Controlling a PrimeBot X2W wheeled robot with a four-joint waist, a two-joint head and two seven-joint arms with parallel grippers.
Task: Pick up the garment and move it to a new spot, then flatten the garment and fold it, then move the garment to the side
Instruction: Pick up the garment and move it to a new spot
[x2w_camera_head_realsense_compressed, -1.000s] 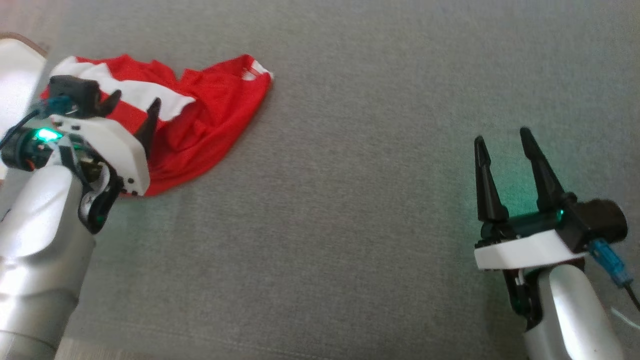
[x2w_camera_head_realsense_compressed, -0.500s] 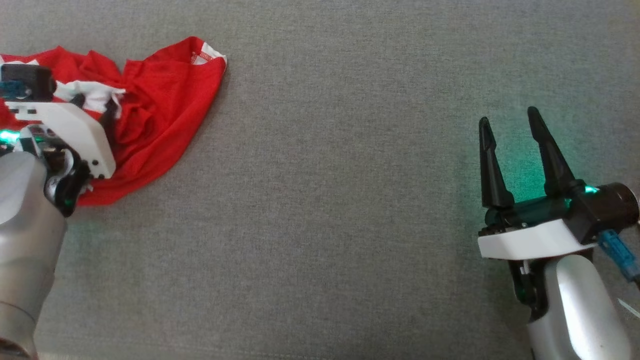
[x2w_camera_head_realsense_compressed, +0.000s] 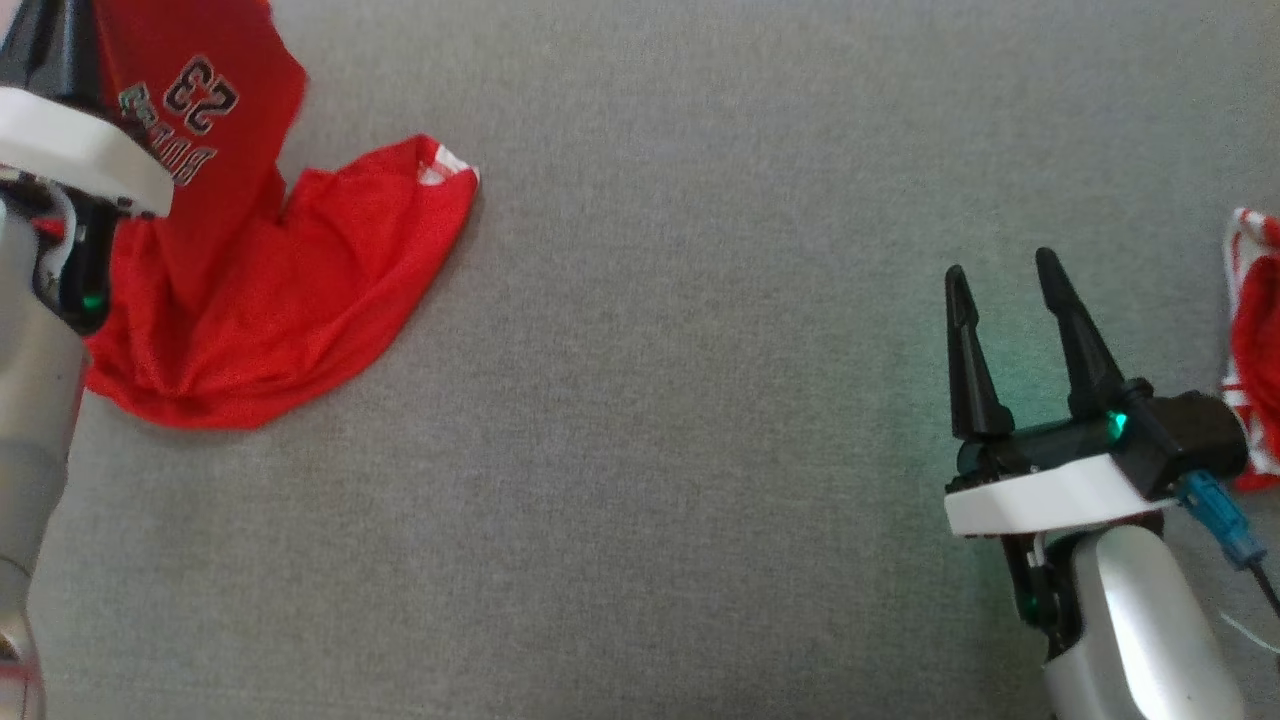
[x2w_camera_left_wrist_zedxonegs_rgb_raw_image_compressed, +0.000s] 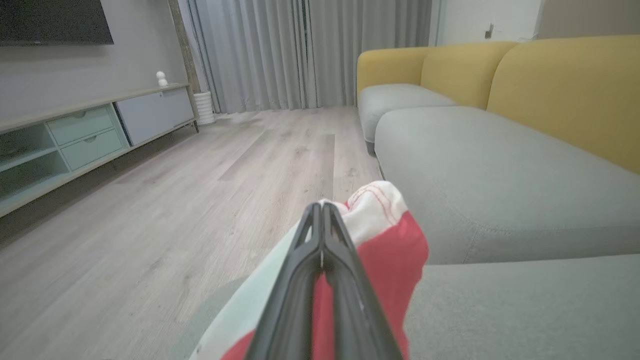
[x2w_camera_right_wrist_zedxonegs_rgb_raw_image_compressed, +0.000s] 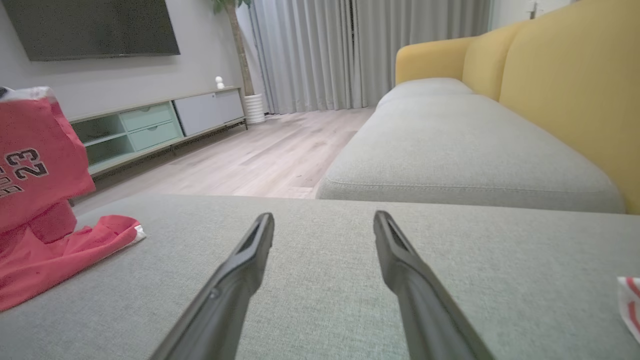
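The left end effector (x2w_camera_left_wrist_zedxonegs_rgb_raw_image_compressed: 322, 210) grips the red jersey (x2w_camera_head_realsense_compressed: 260, 300), which trails below onto the sofa seat (x2w_camera_head_realsense_compressed: 650, 450). The right end effector (x2w_camera_head_realsense_compressed: 1003, 285) is released.

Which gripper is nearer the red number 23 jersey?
Left. The left gripper is shut on the jersey at its white-trimmed edge, holding part of it raised. The right gripper stands open far across the grey cushion, apart from it.
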